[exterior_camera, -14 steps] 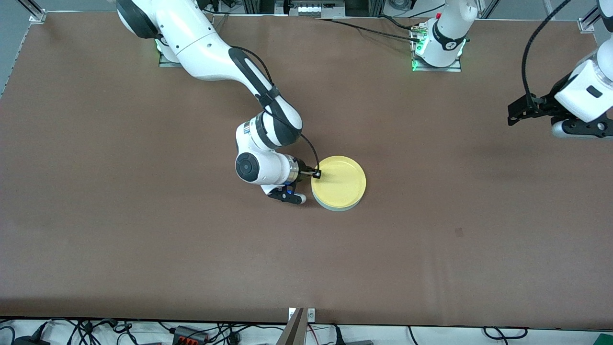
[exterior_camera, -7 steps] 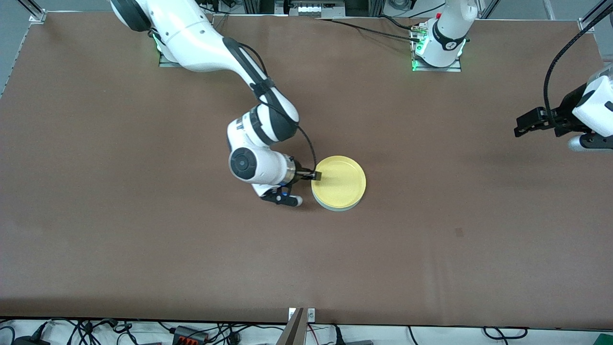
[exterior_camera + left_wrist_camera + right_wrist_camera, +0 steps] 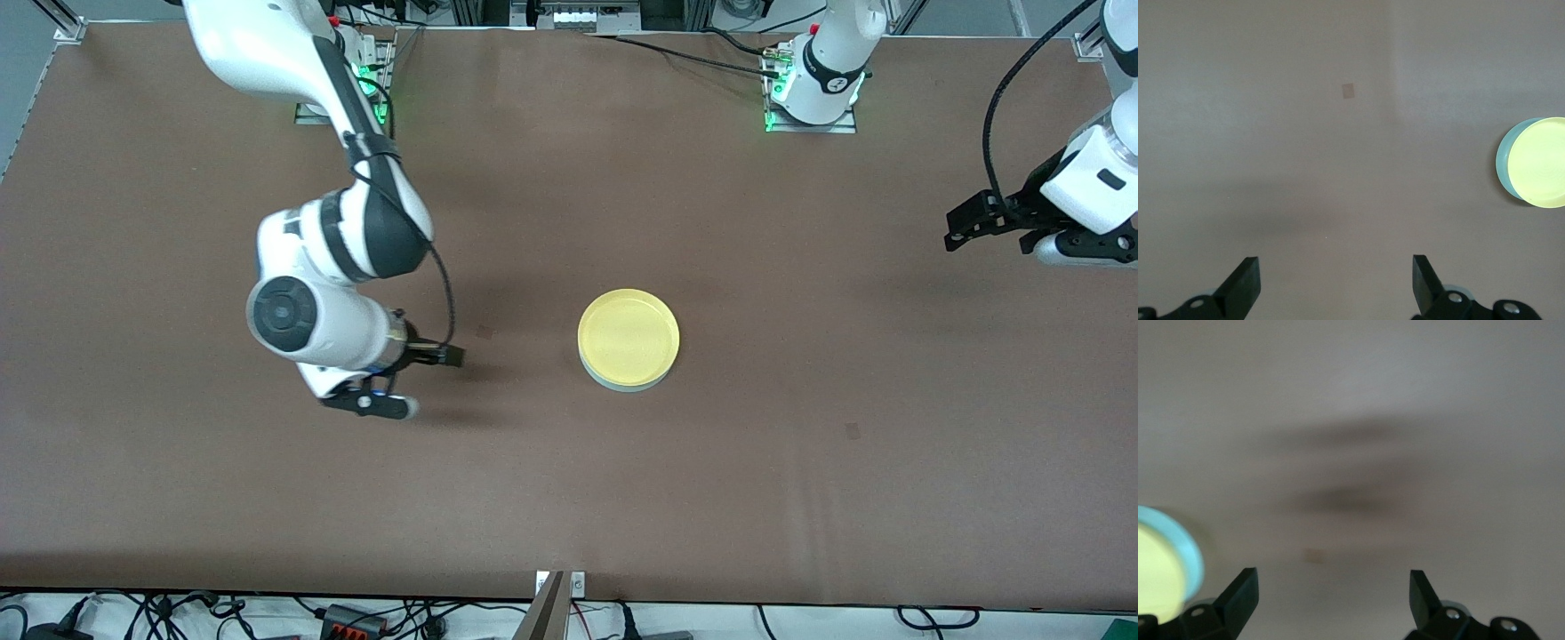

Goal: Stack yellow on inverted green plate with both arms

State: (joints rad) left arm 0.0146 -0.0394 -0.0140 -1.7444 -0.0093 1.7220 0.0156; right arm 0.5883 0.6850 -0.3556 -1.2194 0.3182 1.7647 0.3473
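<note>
You will find the yellow plate [image 3: 629,335] seated on the green plate [image 3: 613,381] near the middle of the table [image 3: 800,462]; only a thin pale crescent of the lower plate shows under the edge nearer the front camera, so the stack reads as slightly off centre; neither gripper touches either plate. The right gripper [image 3: 449,356] hangs over bare table toward the right arm's end, well apart from the stack, with its fingers [image 3: 1238,593] spread wide and nothing between them; the left gripper [image 3: 965,222] waits over the left arm's end, equally wide and empty. Judge the stacking as done, with only retreat remaining. Note the hazards: an offset top plate may slide or rock if the table is jolted; any sweep of the right arm low across the centre could clip the rim and push the yellow plate off; keep both arms clear of the stack.
</note>
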